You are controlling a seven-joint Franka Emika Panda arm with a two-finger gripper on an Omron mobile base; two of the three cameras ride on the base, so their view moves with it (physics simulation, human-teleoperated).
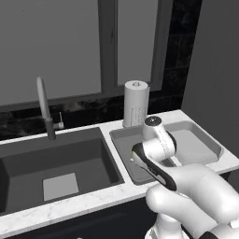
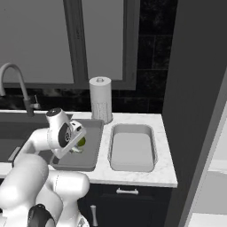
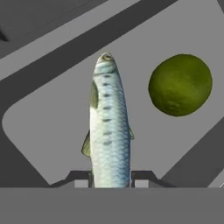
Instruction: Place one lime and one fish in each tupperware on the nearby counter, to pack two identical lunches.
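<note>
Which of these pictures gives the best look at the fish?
The hand view. There the fish runs up the middle, scales and fins clear, its tail between the jaws, beside a lime over a grey tub. In both base views the arm hides most of the fish; the right one shows a bit of the lime.

From my station the kitchen looks evenly and dimly lit, grey all over, with no glare and only faint shadows. The base views are slightly soft. The hand view is sharp: I can make out scales on the fish [image 3: 109, 127].
</note>
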